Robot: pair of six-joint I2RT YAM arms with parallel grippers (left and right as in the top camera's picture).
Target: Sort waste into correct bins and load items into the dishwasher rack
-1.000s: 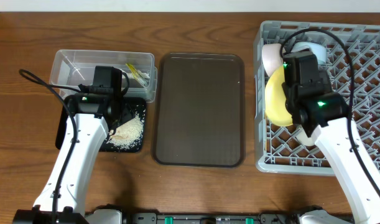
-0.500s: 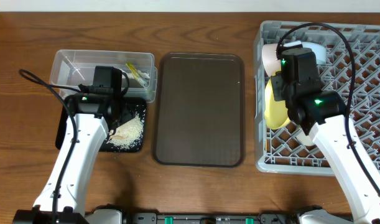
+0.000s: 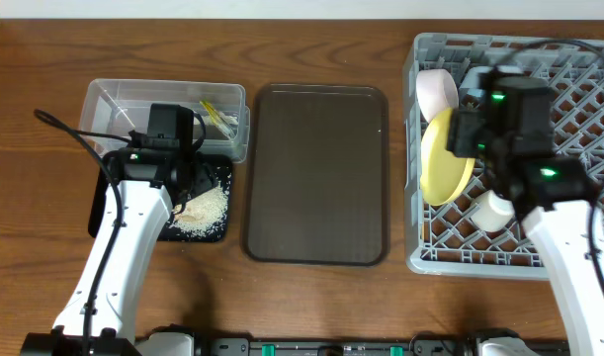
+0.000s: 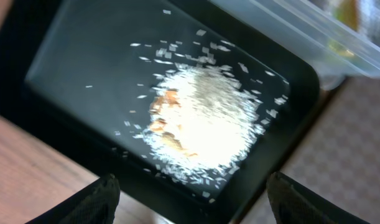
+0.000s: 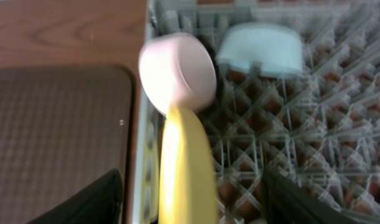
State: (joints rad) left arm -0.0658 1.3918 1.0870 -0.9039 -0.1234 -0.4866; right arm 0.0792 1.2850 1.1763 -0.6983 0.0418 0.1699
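The grey dishwasher rack [image 3: 578, 59] fills the right side. A yellow plate [image 3: 442, 156] stands on edge at its left wall, with a pinkish-white bowl [image 3: 436, 91] behind it and a pale cup [image 3: 491, 210] in front. My right gripper [image 3: 474, 133] hovers over the plate, open; in the right wrist view the plate [image 5: 186, 168] stands between the spread fingers without touching them, and a light blue bowl [image 5: 259, 48] lies inverted further back. My left gripper [image 4: 190, 202] is open above the rice scraps [image 4: 202, 118] on the black tray [image 4: 71, 56]. A yellow-green wrapper [image 3: 217, 117] lies in the clear tub [image 3: 114, 104].
A large brown serving tray [image 3: 316, 173] lies between the bins and the rack. Bare wooden table [image 3: 311, 40] runs along the back and at the far left. The left arm's cable [image 3: 59, 129] loops beside the clear tub.
My right gripper has opened and let go of the yellow plate, which now stands on edge in the rack; the wrist has swung to the right. The left arm has not moved.
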